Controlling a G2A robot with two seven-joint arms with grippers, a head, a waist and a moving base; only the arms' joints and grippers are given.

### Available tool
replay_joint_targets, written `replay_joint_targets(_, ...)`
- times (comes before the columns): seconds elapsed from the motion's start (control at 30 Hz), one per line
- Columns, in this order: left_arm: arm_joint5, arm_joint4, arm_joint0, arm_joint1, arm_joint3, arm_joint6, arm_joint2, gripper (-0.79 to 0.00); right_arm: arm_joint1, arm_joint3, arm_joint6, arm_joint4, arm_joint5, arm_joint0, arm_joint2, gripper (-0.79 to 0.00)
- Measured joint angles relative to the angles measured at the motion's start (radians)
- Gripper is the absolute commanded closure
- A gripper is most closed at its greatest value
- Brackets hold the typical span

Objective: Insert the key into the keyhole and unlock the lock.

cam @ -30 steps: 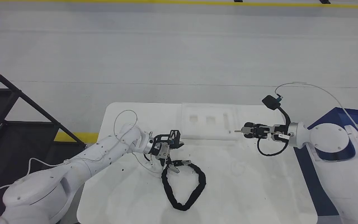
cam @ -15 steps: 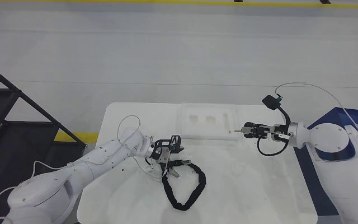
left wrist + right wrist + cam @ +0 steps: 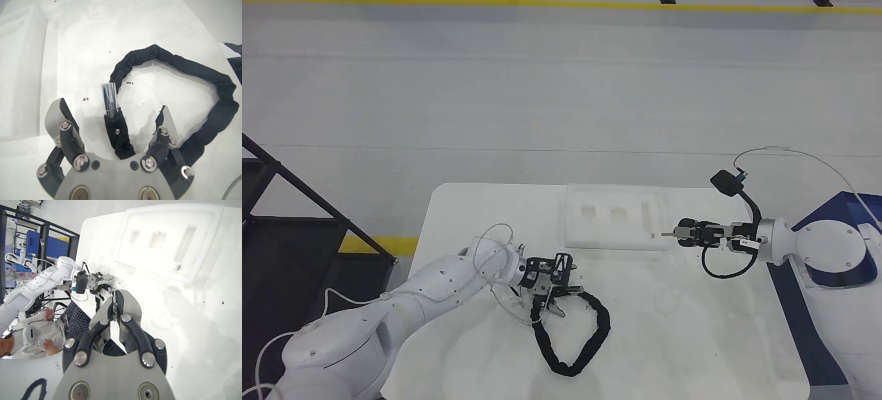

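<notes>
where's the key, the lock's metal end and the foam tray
key (image 3: 114, 310), right wrist view, on its thin metal edge
lock's metal end (image 3: 110, 100), left wrist view, middle of the shiny barrel
foam tray (image 3: 612, 240), top view, on its bare rim

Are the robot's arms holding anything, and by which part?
The right end effector pinches the key by its head. The left end effector is open, straddling the silver end of the chain lock, gripping nothing.

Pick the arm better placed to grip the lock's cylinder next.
Probably left. The open left gripper straddles the chrome cylinder of the chain lock; the right gripper is shut on the key, far across the table.
</notes>
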Motion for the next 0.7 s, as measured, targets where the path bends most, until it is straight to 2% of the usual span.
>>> replay_joint_targets(0.03, 0.001, 0.007, 0.001, -0.005, 0.007, 0.006, -0.001, -0.619, 0.000, 0.000, 0.000, 0.000, 0.000, 0.000, 0.000, 0.000)
replay_joint_targets(0.07, 0.003, 0.012, 0.002, -0.008, 0.012, 0.009, -0.002, -0.440, 0.000, 0.000, 0.000, 0.000, 0.000, 0.000, 0.000, 0.000)
replay_joint_targets(0.17, 0.004, 0.025, 0.006, -0.016, 0.028, 0.022, -0.007, -0.234, 0.000, 0.000, 0.000, 0.000, 0.000, 0.000, 0.000, 0.000)
replay_joint_targets(0.2, 0.003, 0.027, 0.007, -0.017, 0.033, 0.026, -0.009, -0.191, 0.000, 0.000, 0.000, 0.000, 0.000, 0.000, 0.000, 0.000)
replay_joint_targets(0.23, 0.001, 0.029, 0.009, -0.020, 0.040, 0.031, -0.012, -0.077, 0.000, 0.000, 0.000, 0.000, 0.000, 0.000, 0.000, 0.000)
replay_joint_targets(0.27, -0.001, 0.030, 0.010, -0.021, 0.045, 0.034, -0.014, 0.000, 0.000, 0.000, 0.000, 0.000, 0.000, 0.000, 0.000, 0.000)
replay_joint_targets(0.7, -0.018, 0.021, 0.017, -0.052, 0.074, 0.019, -0.048, 0.000, 0.000, 0.000, 0.000, 0.000, 0.000, 0.000, 0.000, 0.000)
